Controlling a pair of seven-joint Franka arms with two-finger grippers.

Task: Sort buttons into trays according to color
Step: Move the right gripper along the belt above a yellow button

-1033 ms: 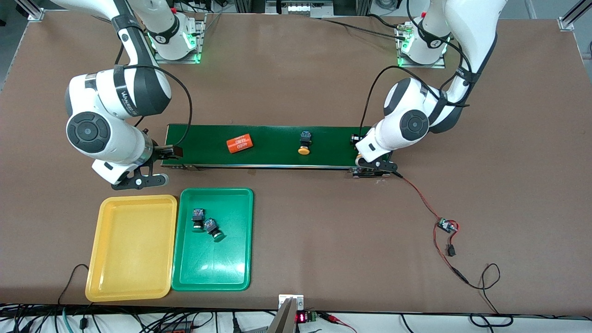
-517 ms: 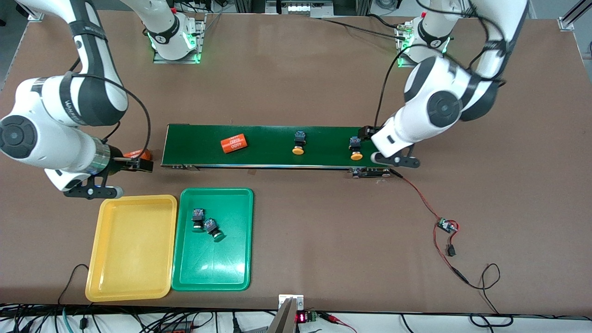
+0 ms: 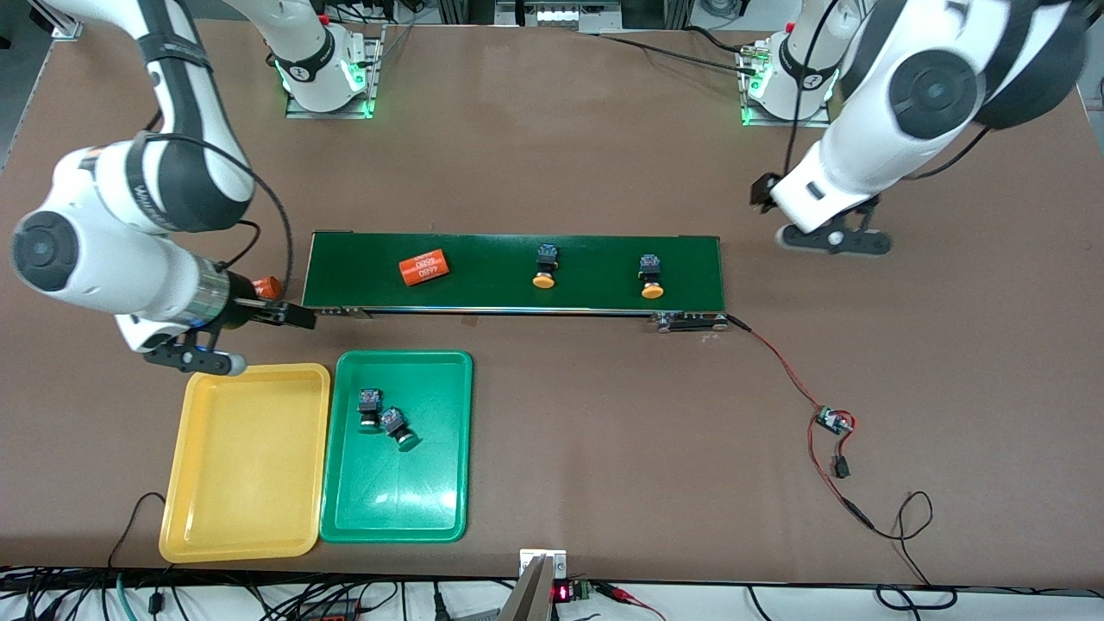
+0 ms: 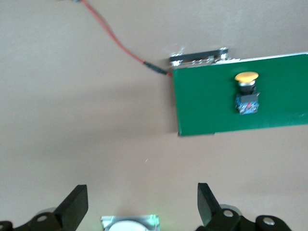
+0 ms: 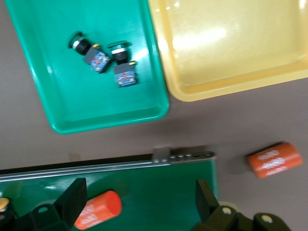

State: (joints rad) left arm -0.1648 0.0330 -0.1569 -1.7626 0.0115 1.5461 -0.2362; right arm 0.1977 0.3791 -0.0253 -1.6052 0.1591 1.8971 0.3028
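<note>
Front view: yellow-capped, black-bodied buttons (image 3: 544,266)

I see left gripper (image 4: 139,204) fingers spread over bare table (image 4: 72,120); yellow-capped button (image 4: 246,91) on conveyor belt (image 4: 284,115) end, red wire (image 4: 115,41) beside.

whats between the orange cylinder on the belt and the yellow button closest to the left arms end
The other yellow button, lying on the belt, shown in the front view.
</note>
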